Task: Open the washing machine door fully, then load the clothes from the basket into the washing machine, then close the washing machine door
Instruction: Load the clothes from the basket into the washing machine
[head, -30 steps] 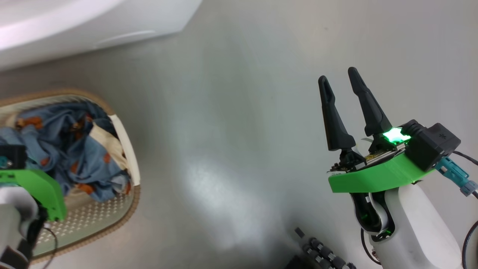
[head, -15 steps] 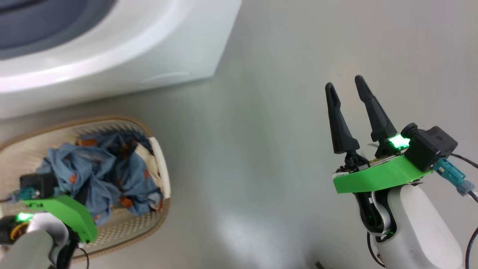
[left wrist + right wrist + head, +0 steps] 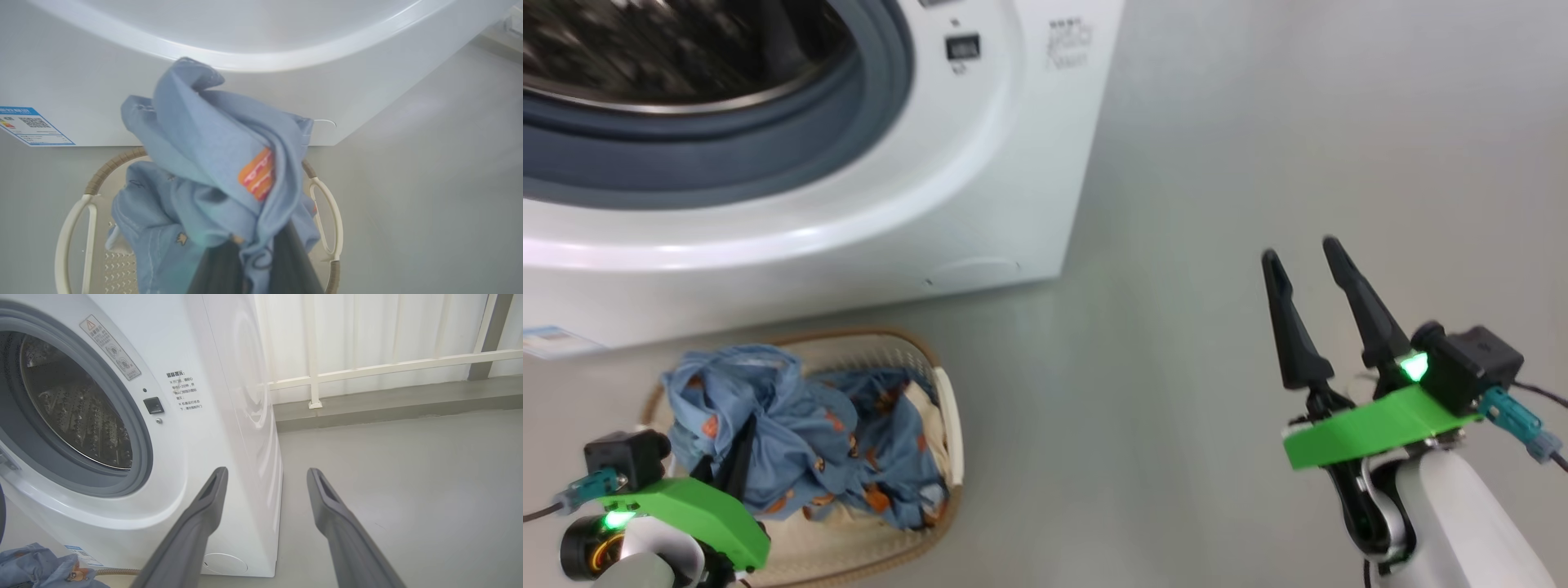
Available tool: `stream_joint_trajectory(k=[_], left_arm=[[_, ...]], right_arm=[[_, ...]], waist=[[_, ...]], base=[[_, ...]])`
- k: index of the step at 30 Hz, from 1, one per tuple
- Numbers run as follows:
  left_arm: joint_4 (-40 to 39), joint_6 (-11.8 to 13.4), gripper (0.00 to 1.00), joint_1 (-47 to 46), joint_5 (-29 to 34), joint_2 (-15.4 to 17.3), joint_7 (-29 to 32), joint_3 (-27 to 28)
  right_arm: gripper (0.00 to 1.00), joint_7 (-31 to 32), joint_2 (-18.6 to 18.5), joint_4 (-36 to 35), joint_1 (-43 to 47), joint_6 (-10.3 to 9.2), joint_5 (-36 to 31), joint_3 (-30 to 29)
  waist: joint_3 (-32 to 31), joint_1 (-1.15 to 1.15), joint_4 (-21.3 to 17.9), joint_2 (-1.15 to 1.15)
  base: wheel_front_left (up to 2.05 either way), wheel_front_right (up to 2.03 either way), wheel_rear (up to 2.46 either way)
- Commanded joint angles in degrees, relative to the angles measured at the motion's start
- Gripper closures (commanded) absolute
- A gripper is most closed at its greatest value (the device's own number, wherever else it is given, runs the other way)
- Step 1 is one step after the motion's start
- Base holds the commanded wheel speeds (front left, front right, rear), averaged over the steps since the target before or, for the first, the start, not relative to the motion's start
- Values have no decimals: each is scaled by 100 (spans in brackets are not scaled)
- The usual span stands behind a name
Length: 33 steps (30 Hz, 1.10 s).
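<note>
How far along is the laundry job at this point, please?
Done: the washing machine has its mouth uncovered and drum showing, so its door looks open. In hand: the left tool is shut on a bunch of the clothes above the basket; the right tool is open and empty. Left: put the clothes in the drum, then close the door.

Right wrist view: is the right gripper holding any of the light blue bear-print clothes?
No, the right gripper stands open, its two long dark fingers apart with nothing between them.
</note>
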Motion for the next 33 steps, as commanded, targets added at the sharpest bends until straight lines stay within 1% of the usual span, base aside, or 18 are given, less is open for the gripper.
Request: stream_joint_trajectory(k=[1,5,12,13,16,23,28,33], left_arm=[[-319,55,100,112,97,185,-76,406],[-1040,209,100,488,432,159,-78,908],[-2538,619,100,1179,1065,90,-79,1623],[-2538,619,100,1179,1065,90,-79,1623],[-3077,729,100,1372,1245,34,-79,1790],[-4021,994,100,1682,1513,-59,-79,1915],[-4398,1166,100,1817,1537,-10,-14,1938],[-4553,1236,100,1786,1511,20,54,1970]], right_arm=[[0,-46,-91,-91,147,32,63,86],[0,-46,-227,-36,313,32,176,118],[0,-46,-476,8,533,32,367,180],[0,-46,-476,8,533,32,367,180],[0,-46,-554,18,607,32,429,196],[0,-46,-683,44,728,32,546,258],[0,-46,-765,34,754,32,590,271],[0,-46,-775,-10,754,32,586,264]], waist=[[-617,2,352,0],[-961,2,440,0],[-1381,2,517,0],[-1381,2,517,0],[-1501,2,538,0],[-1718,2,527,0],[-1754,2,484,0],[-1679,2,449,0]], base=[[0,0,0],[0,0,0],[0,0,0],[0,0,0],[0,0,0],[0,0,0],[0,0,0],[0,0,0]])
